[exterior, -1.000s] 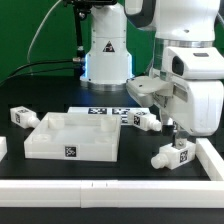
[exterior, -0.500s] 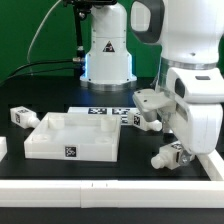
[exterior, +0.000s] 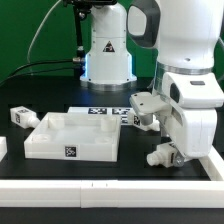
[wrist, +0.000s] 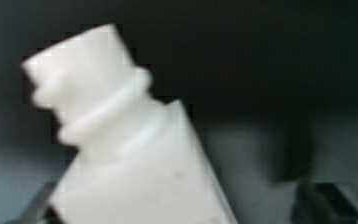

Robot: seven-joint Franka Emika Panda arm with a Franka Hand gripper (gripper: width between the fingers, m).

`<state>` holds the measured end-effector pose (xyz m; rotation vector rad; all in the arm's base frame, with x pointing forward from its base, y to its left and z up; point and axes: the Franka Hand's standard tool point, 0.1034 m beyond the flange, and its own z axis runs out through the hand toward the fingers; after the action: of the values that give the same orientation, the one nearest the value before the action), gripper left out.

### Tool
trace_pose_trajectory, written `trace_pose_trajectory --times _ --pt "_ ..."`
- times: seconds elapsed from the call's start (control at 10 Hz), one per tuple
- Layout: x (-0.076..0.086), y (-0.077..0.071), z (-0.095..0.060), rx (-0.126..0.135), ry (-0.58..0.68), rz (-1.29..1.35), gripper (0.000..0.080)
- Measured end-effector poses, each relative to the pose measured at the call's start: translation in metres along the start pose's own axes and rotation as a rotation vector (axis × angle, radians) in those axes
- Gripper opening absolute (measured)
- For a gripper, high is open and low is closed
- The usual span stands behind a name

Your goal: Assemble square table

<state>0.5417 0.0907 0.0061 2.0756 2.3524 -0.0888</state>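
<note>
Lower than a second ago, my gripper [exterior: 174,150] sits over the leg [exterior: 160,156] at the exterior view's near right; it does not pinch that leg yet. The square top [exterior: 45,147] lies toward that view's left.

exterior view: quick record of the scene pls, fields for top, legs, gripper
top: white square top, rim up, toward the exterior view's left
left leg: loose, left of the top
back leg: loose, right of the marker board
near leg: lying on its side, below the gripper
gripper: low at the near leg; still open; whether closing not clear
legs fitted in top: none seen
</note>
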Motion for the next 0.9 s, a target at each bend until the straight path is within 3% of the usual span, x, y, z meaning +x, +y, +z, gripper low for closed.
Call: trace_pose_trajectory --times 0.1,0.2,0.3,0.5,0.6,0.9 --pt "0.0 0.0 0.0 0.0 0.0 0.0 0.0381" --pt "-0.007 -0.001 -0.004 -0.017 0.001 0.01 0.0259" --pt "-0.026 -0.011 -0.017 -0.048 -0.001 0.04 0.0262" --pt "-0.053 -0.05 -0.043 -0.065 -0.008 0.216 0.0262" --pt "-0.051 -0.061 -0.048 -0.061 -0.011 0.29 0.0262" --pt "-0.051 -0.059 -0.044 -0.057 -0.01 0.272 0.0262"
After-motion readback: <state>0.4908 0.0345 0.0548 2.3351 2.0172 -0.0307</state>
